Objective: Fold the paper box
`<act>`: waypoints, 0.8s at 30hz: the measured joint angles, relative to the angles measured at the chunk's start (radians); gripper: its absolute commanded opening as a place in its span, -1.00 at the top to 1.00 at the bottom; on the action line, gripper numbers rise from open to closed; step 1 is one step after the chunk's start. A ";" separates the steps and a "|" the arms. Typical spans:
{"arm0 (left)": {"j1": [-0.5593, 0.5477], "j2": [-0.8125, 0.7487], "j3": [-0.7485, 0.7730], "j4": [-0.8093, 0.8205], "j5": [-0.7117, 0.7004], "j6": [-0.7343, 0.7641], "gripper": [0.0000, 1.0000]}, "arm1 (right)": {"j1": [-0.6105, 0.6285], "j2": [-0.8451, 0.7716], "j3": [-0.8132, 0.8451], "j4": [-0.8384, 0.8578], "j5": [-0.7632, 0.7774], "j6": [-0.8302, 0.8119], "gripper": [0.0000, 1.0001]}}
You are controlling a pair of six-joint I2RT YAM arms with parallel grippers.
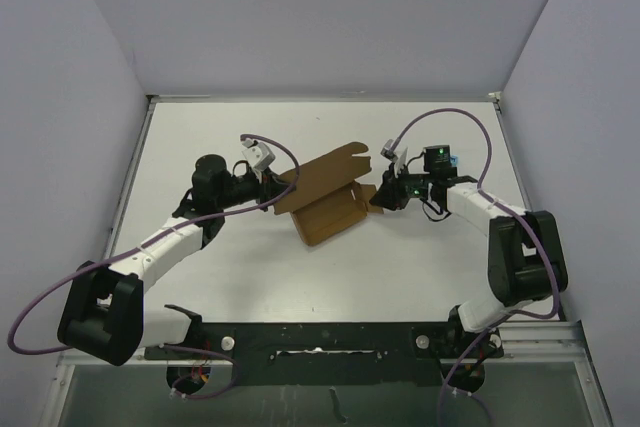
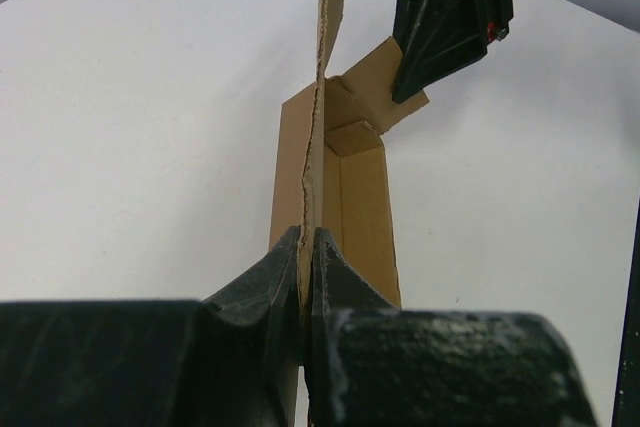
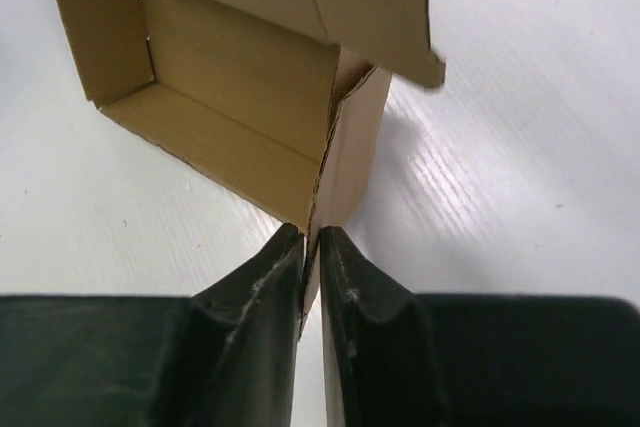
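There is one desk (image 1: 400, 277). One brown cardboard paper box (image 1: 325, 202) lies near its middle. Two robot arms stand at the near edge, a left arm (image 1: 170, 242) and a right arm (image 1: 500, 222). Each has one hand, the left hand (image 1: 279, 184) and the right hand (image 1: 378, 197). Each hand has two fingers (image 3: 260, 307), four altogether. Two purple cables (image 1: 450, 111) run, one per arm. One small blue object (image 1: 452, 159) sits toward the right edge.

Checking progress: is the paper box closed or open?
Open: the paper box shows its empty inside, lid flap raised. The left pincer and right pincer each pinch an edge.
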 measured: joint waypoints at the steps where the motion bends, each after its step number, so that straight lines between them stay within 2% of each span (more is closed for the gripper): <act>1: 0.000 0.000 0.000 0.000 0.000 0.011 1.00 | -0.016 0.025 0.000 0.000 -0.037 0.008 0.53; 8: -0.004 0.000 0.000 -0.018 0.003 0.064 1.00 | -0.069 0.100 0.036 -0.054 -0.195 0.011 -0.18; 11: -0.006 0.000 0.000 -0.020 0.005 0.080 1.00 | -0.081 0.099 0.055 -0.080 -0.258 -0.008 -0.37; 20: -0.007 -0.005 0.000 -0.023 0.019 0.108 1.00 | -0.169 0.076 0.102 -0.185 -0.352 -0.092 -0.39; 24: -0.006 -0.009 0.000 -0.023 0.030 0.113 1.00 | -0.230 0.016 0.105 -0.214 -0.376 -0.122 -0.16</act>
